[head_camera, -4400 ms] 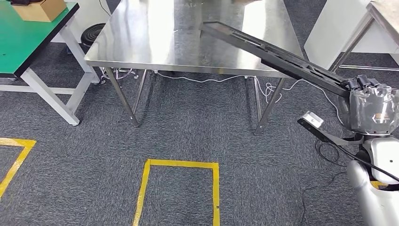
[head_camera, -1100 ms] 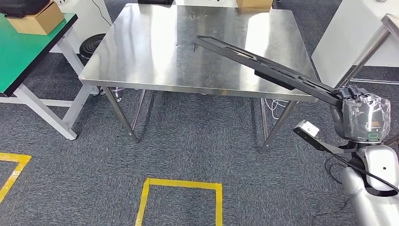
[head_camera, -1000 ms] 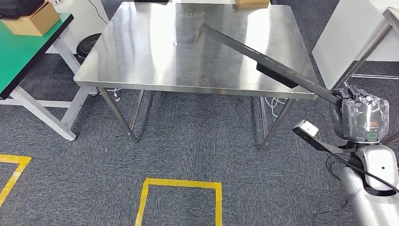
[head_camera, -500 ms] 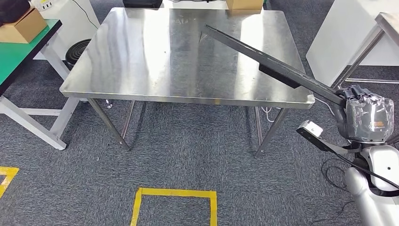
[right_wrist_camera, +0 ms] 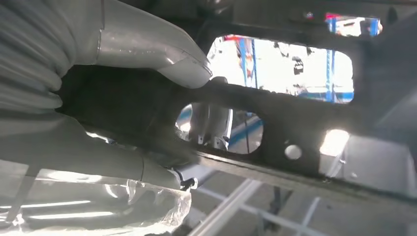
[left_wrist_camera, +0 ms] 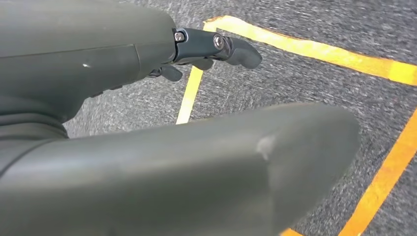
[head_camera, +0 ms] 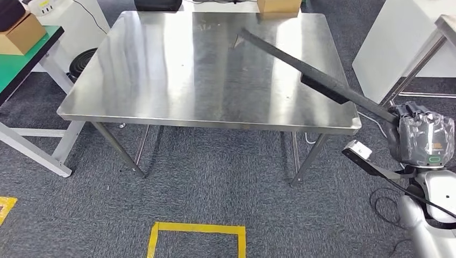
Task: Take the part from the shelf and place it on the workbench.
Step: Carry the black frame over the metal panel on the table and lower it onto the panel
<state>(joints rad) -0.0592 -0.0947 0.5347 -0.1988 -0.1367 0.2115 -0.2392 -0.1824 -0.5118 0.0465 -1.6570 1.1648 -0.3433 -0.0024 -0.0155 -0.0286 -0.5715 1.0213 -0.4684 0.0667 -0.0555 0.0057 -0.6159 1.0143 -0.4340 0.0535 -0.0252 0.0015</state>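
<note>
A long black flat part (head_camera: pixel 314 72) with cut-out windows slants over the steel workbench (head_camera: pixel 177 70), its far end above the table's back middle and its near end past the right edge. My right hand (head_camera: pixel 422 137), wrapped in clear plastic, grips that near end. In the right wrist view the thumb (right_wrist_camera: pixel 152 46) presses on the black part (right_wrist_camera: pixel 275 128) from one side and the fingers close under it. My left hand (left_wrist_camera: pixel 147 118) hangs over the carpet with its fingers (left_wrist_camera: pixel 216 46) held apart around nothing.
A green-topped table (head_camera: pixel 16 67) with a cardboard box (head_camera: pixel 19 32) stands at the left. Another box (head_camera: pixel 277 5) sits at the workbench's far edge. A white cabinet (head_camera: pixel 398 37) and table frame are at the right. Yellow floor tape (head_camera: pixel 196 231) marks the carpet; cables lie beside my right arm.
The camera has moved closer, so the workbench sits lower and larger in the picture. The part has turned edge-on and reaches further over the tabletop. My right hand still holds it.
</note>
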